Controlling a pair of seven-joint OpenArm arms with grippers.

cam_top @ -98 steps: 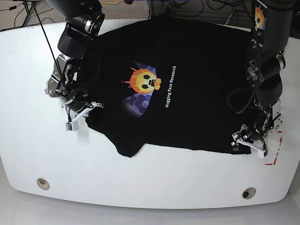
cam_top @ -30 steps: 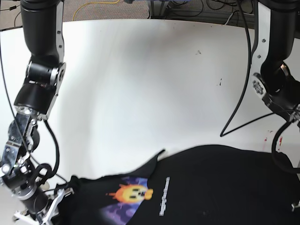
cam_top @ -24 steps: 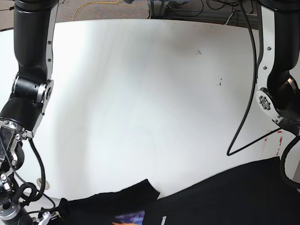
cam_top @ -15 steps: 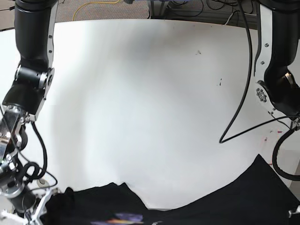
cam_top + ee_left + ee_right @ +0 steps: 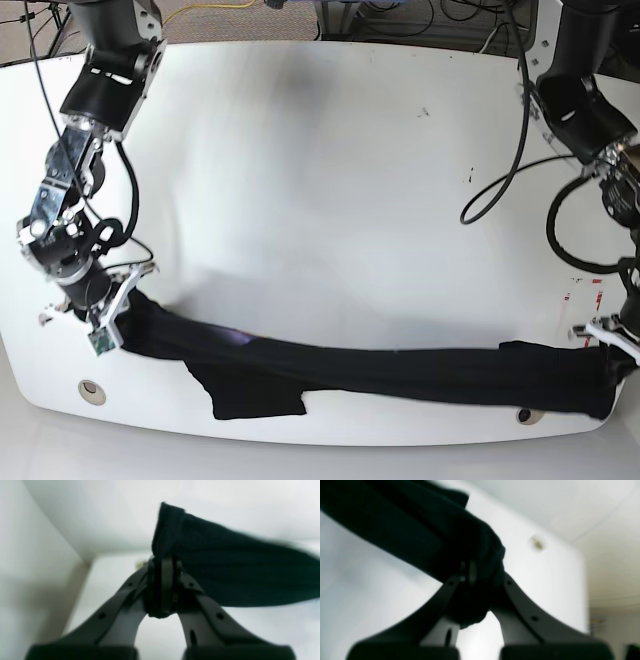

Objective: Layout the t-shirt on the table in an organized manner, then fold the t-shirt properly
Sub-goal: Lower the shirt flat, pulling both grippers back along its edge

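On the left of the base view, the right hand (image 5: 100, 318) is clamped on one end of the t-shirt (image 5: 380, 362), which stretches as a narrow band along the near edge of the worktop (image 5: 320, 200). On the right, the left hand (image 5: 608, 340) is clamped on the other end. I judge both hands should keep equal tension and lay the cloth flat without twisting

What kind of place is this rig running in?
Likely a robotics lab or workshop: a white table with the t-shirt on it, loose cables on the floor behind, and two arms with the left gripper and right gripper.
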